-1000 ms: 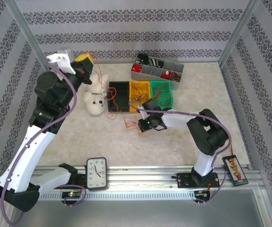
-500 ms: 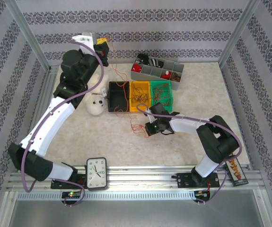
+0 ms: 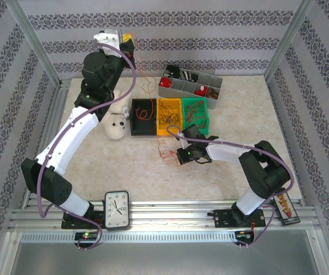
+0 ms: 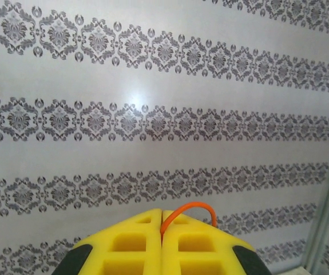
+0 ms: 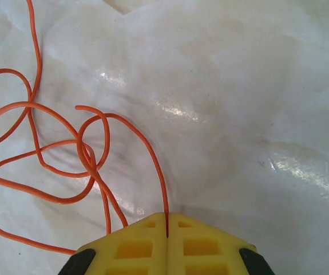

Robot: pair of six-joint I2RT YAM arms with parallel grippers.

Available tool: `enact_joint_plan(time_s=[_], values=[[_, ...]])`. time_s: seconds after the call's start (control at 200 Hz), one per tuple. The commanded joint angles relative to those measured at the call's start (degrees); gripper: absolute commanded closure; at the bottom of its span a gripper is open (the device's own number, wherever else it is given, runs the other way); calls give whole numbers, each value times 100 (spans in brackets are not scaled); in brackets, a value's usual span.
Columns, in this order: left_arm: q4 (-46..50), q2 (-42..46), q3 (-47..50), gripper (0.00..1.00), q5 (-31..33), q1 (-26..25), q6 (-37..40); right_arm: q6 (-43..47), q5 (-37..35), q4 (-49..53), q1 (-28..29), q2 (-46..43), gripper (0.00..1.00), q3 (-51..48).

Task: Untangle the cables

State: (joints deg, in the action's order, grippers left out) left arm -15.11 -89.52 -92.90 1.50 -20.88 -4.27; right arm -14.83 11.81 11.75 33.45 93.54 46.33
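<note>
Only partly are the cables (image 5: 88, 157) separated; strands are clamped in the left end effector (image 4: 162, 214) and right end effector (image 5: 167, 216).

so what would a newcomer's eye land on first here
The left arm's yellow pincer stands out, high against the patterned back wall, shut on a thin curly orange wire. Then the right arm's yellow pincer, low over the pale tabletop, is shut on a looping orange wire lying there.

The left gripper (image 4: 162, 214) is held high toward eleven o'clock and the right gripper (image 5: 167, 217) low near centre, each clamped on the cables (image 5: 90, 160).
</note>
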Motion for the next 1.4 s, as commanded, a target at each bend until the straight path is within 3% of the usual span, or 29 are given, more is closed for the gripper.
enact_joint_plan(time_s=[0.0,0.37,0.685,1.184,1.289,1.394], values=[[-329,-294,-175,100,340,67,365,-63,-100,11,-67,-67,100,-71],[35,-318,767,100,927,66,201,-90,-114,-29,-172,-189,100,-299],[717,-726,1857,100,1169,76,-1113,-72,-74,-37,-181,-59,100,-212],[1151,-2301,1170,100,1194,66,-1658,-126,-171,-5,-181,-237,100,-308],[1474,-2465,965,71,1125,67,-1840,-130,-171,-3,-182,-257,100,-317],[1470,-2276,967,36,1030,56,-1986,-134,-192,-2,-181,-288,100,-328]])
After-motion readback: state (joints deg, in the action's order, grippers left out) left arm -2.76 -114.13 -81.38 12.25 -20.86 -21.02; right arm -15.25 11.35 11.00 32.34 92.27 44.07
